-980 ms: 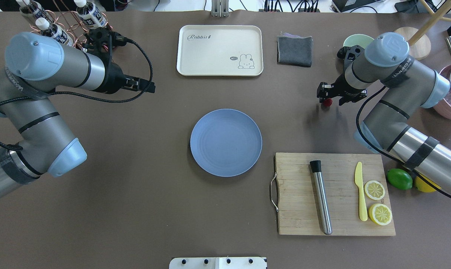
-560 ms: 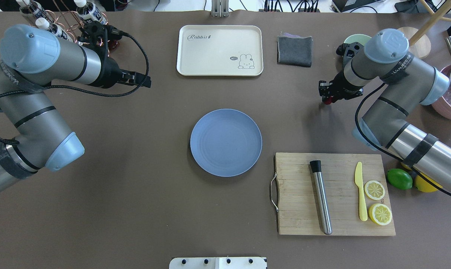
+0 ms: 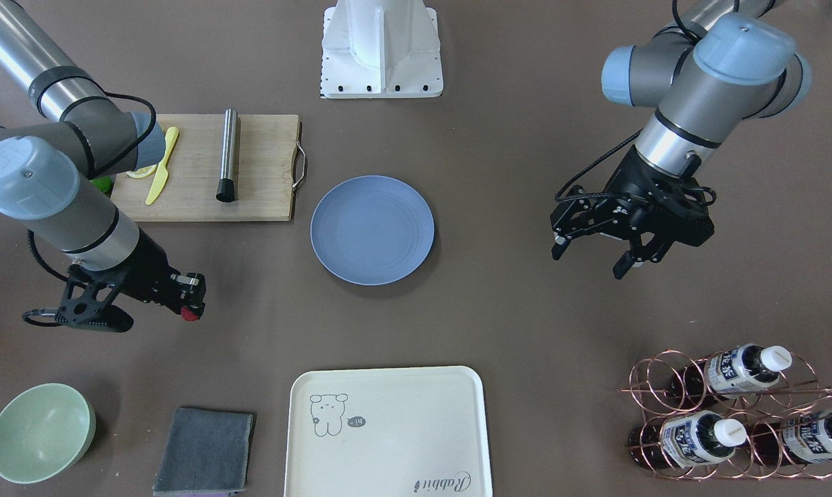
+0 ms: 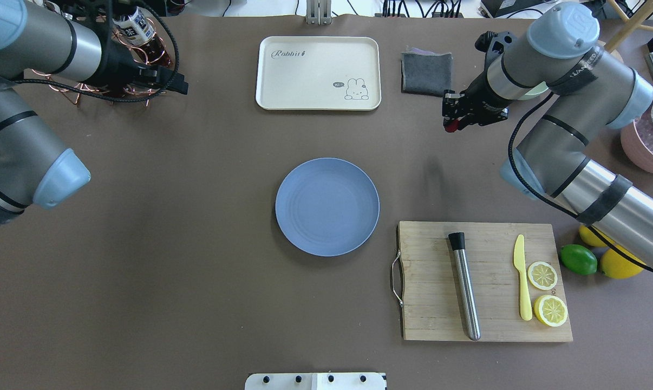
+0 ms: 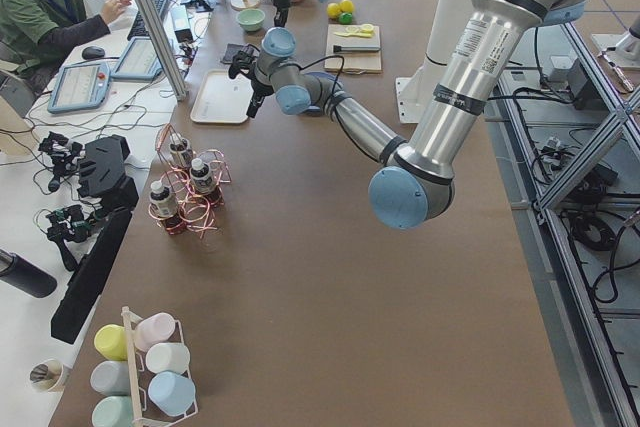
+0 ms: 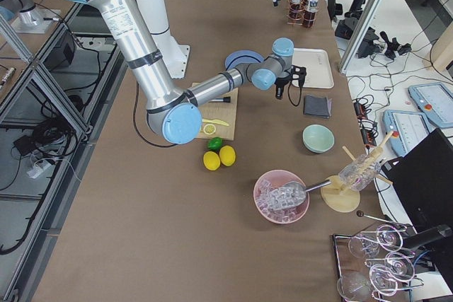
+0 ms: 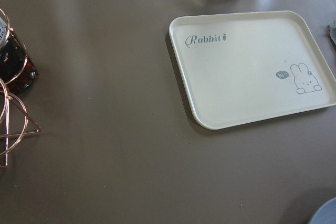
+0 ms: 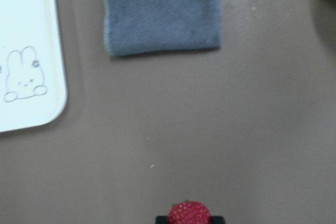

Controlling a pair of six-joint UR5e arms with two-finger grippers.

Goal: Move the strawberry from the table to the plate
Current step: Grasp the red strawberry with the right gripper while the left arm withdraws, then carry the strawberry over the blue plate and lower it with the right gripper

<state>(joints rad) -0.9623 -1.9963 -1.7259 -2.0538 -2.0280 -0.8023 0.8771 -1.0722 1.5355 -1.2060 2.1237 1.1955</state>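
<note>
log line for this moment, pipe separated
right gripper: shut on strawberry, above table | plate: empty | left gripper: open, holding nothing

The overhead camera looks forward and down from behind the robot, while the front-facing one looks steeply down from across the table (image 4: 196, 281), so both share the plate (image 4: 327, 206) and the cream tray (image 4: 318, 73), turned end for end. The two side cameras stand far back at the table's ends and look along it. Each wrist camera looks from nearer onto the tray's part of the table, the right one catching the grey cloth (image 8: 160, 11) and, at its lower edge, the strawberry (image 8: 189, 213).
</note>
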